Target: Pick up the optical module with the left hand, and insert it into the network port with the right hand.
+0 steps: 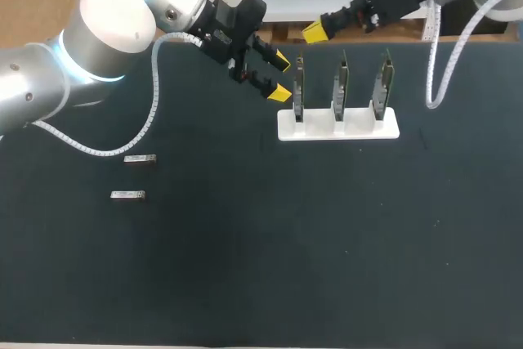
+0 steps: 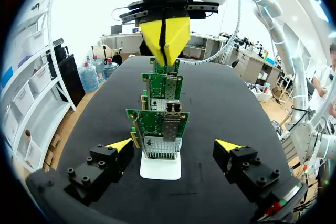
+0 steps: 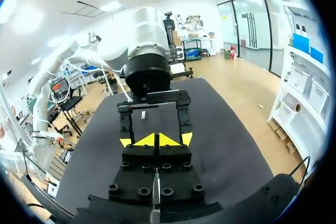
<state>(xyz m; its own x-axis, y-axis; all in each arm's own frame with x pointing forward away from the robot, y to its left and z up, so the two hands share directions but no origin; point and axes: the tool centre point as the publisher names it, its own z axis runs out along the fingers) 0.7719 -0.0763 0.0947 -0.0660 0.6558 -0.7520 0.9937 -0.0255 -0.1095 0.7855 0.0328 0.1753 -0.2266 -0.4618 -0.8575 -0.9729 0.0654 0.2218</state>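
Two small silver optical modules point(image 1: 140, 158) point(image 1: 127, 195) lie flat on the dark table at the left, nothing touching them. Three green network cards point(image 1: 341, 87) stand upright in a white stand point(image 1: 338, 124). My left gripper point(image 1: 281, 77) hangs open and empty just left of the leftmost card, far from the modules. In the left wrist view the nearest card's metal port point(image 2: 170, 124) faces my left gripper point(image 2: 174, 145), with the fingertips point(image 2: 119, 145) spread either side. My right gripper point(image 1: 315, 32) is shut with nothing in it, above and behind the cards; it shows beyond the row as right gripper point(image 2: 164, 35) and as right gripper point(image 3: 156, 140).
A white coiled cable point(image 1: 98, 149) from my left arm droops onto the table close to the modules. Dark mat stretches in front of the stand. The table's far edge runs just behind the cards.
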